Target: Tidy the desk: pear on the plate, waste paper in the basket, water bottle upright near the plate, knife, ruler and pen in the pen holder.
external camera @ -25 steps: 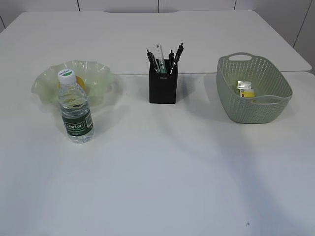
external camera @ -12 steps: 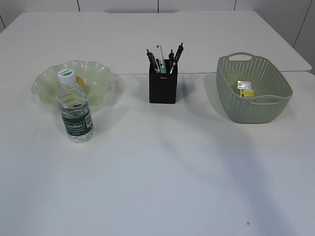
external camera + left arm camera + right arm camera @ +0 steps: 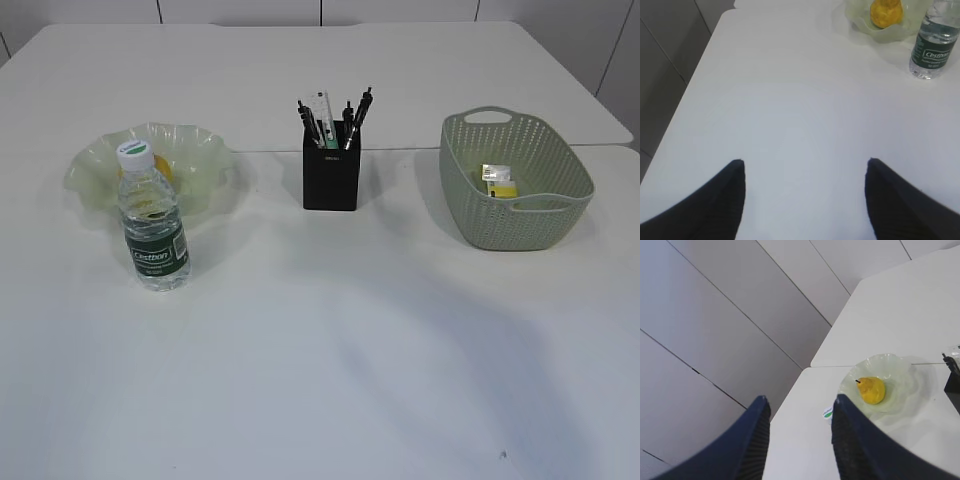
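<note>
Surface (image 3: pixel 320 380) first, the broad white top, and both arms hang above it with nothing in either claw. Left claw (image 3: pixel 805 165) is spread wide and released over bare white; right claw (image 3: pixel 800 402) is parted too, narrower, gripping nothing and looking out nearly level from high up.

Next in size, the basket (image 3: pixel 480 230), which neither wrist view shows, so its place relative to either claw can't be read; the waste paper (image 3: pixel 498 181) lies inside it, light and crushable, a pinch anywhere would do.

Then the plate (image 3: pixel 885 36), well ahead and to the right of the left claw, ahead and below the right claw (image 3: pixel 900 372). That thin ruffled dish looks brittle, best left alone.

Water bottle (image 3: pixel 933 42) stands upright just beside the plate, nearer the left claw than the plate is. Clear plastic, slick and a bit squashy I'd say; take it around the labelled middle.

Pen holder (image 3: pixel 330 182) holds the ruler (image 3: pixel 324 108) and dark pens, though I can't pick out the knife.

Pear (image 3: pixel 871 389) sits on the plate: firm, lumpy, bruisable, so grip across its widest part.

By my reading, all 6 items look placed.
</note>
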Controlling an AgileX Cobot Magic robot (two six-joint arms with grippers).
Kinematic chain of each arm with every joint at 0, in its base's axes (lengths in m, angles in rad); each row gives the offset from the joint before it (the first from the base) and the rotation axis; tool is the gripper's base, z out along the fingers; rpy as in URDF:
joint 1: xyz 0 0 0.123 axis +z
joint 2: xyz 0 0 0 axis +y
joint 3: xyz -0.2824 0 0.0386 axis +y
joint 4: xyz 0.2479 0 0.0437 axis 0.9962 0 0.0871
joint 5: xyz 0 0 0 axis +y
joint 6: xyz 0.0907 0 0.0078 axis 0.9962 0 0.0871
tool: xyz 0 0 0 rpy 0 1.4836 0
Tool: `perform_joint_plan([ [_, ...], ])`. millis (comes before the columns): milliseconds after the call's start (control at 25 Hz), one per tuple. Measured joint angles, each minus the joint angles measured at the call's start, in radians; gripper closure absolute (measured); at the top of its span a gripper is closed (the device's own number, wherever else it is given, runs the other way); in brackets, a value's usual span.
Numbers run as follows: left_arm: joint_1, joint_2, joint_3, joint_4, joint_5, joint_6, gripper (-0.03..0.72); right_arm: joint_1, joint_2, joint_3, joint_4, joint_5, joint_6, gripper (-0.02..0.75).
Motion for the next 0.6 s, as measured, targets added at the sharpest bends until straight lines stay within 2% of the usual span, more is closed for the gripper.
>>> perform_joint_plan([
  [600, 0.0, 0.0, 0.032, -0.008, -0.052, 0.0, 0.16, 0.0, -0.257, 0.155, 0.0, -0.011, 0.0, 0.427],
])
